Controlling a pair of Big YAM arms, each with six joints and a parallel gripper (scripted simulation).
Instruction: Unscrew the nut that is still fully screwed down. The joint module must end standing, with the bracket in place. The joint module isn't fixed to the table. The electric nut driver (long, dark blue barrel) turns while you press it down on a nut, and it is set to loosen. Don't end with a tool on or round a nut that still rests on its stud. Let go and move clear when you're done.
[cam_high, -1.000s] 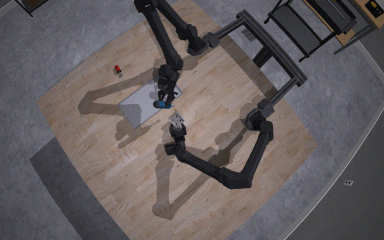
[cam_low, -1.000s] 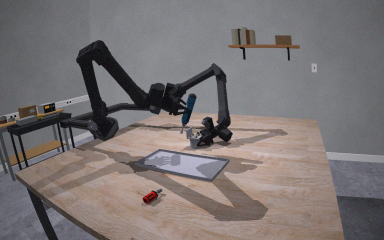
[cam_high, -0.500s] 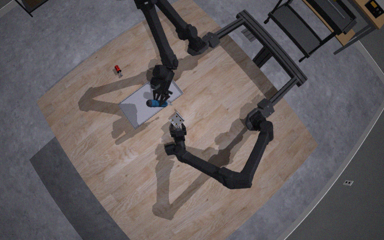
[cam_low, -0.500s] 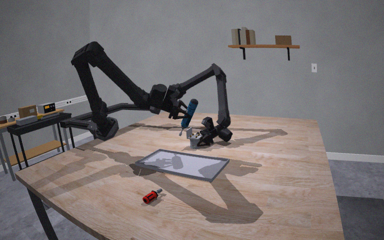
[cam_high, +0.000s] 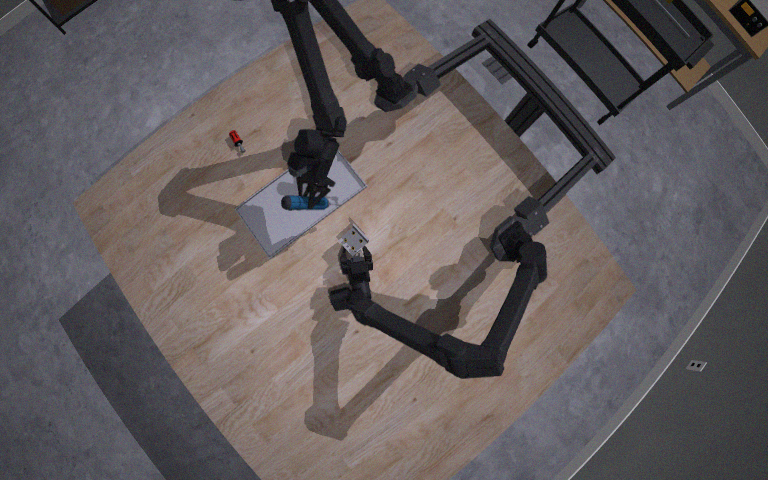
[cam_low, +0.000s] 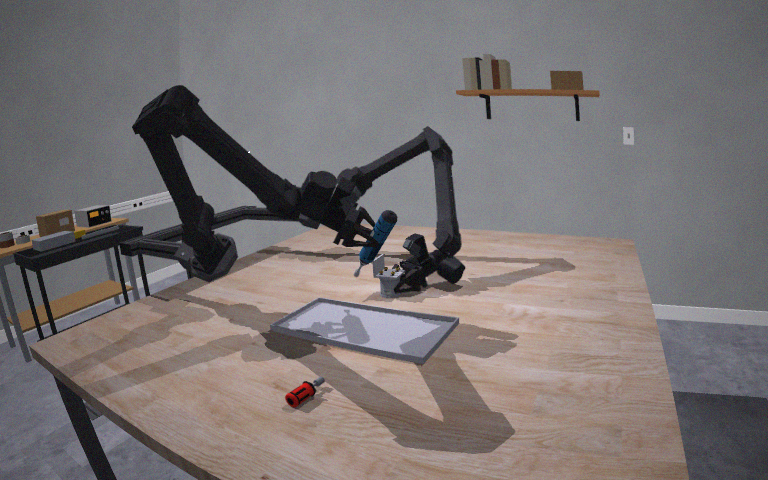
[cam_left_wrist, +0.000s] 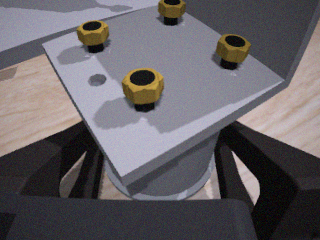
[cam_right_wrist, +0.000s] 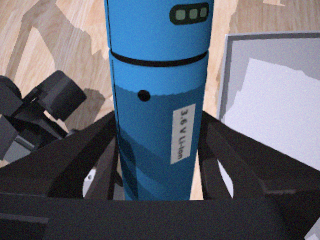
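Note:
The joint module (cam_low: 387, 287) (cam_left_wrist: 165, 182) stands upright, its L-shaped bracket (cam_low: 378, 264) (cam_left_wrist: 165, 55) on top. Four gold nuts sit on black studs, among them the front nut (cam_left_wrist: 142, 86), left nut (cam_left_wrist: 93, 33) and right nut (cam_left_wrist: 233, 48). Dark stud shows beneath each; I cannot tell which is fully down. My left gripper (cam_low: 400, 283) (cam_left_wrist: 159, 121) is shut on the module's round body. My right gripper (cam_high: 313, 198) (cam_low: 372, 234) (cam_right_wrist: 158, 120) is shut on the blue electric nut driver (cam_high: 291, 202) (cam_low: 382, 226) (cam_right_wrist: 155, 75), held tilted in the air beside the bracket, socket down, touching no nut.
A grey tray (cam_high: 294, 226) (cam_low: 390, 331) (cam_right_wrist: 280, 85) lies beside the module, partly beneath my right gripper. A short red hand driver (cam_high: 235, 137) (cam_low: 300, 394) lies beyond the tray. The left arm's wrist is low behind the module. The bracket's upright wall rises at one edge.

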